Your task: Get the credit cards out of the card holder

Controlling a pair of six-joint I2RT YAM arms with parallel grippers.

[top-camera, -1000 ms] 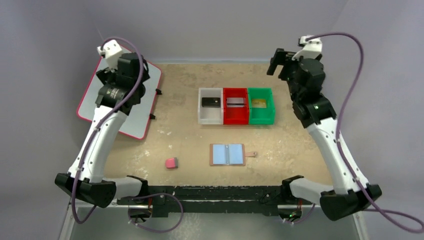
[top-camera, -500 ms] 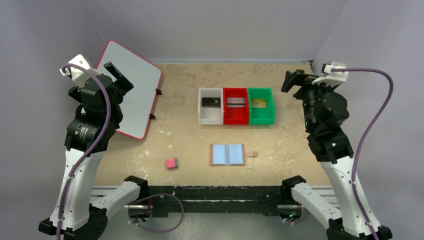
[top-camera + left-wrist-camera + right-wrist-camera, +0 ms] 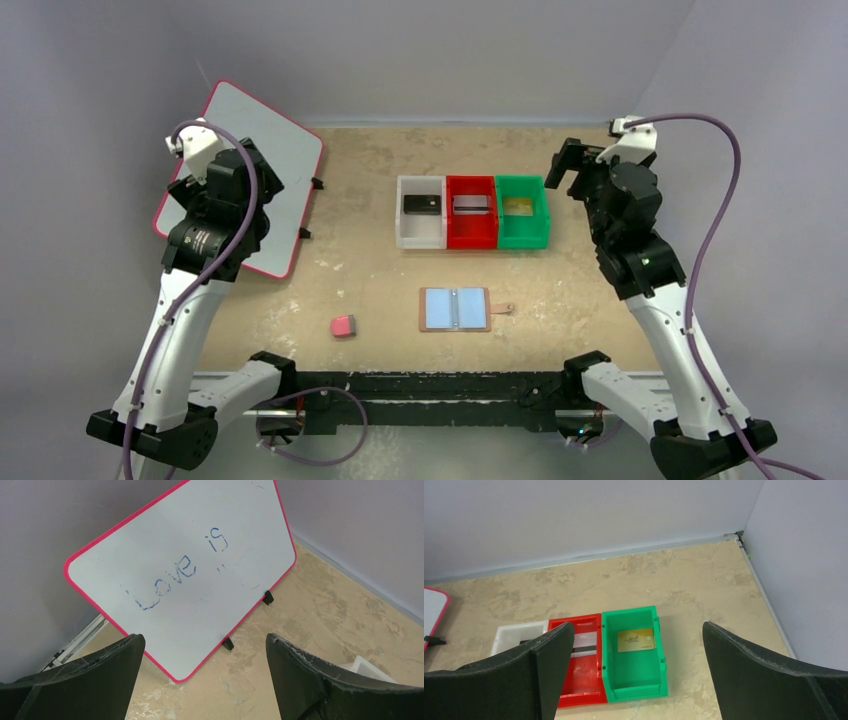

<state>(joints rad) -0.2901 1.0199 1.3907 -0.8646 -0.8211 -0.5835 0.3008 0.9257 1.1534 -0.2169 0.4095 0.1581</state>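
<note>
The tan card holder (image 3: 456,309) lies open and flat on the table's near middle, with its pale blue sleeves up and its snap tab to the right. A black card (image 3: 422,204) lies in the white bin, a silver-grey card (image 3: 471,205) in the red bin and a gold card (image 3: 518,206) in the green bin. The gold card (image 3: 636,640) also shows in the right wrist view. My left gripper (image 3: 245,165) (image 3: 205,640) is open and empty, raised over the back left. My right gripper (image 3: 563,165) (image 3: 638,627) is open and empty, raised at the back right.
A red-rimmed whiteboard (image 3: 262,170) (image 3: 190,565) with writing leans at the back left. A pink-and-grey eraser (image 3: 343,326) lies left of the holder. The white bin (image 3: 405,235), red bin (image 3: 471,240) and green bin (image 3: 634,687) stand in a row behind the holder.
Both arms have swung about above the table, out towards the sides and then partly back in. The card holder, cards, bins and eraser have not moved.
</note>
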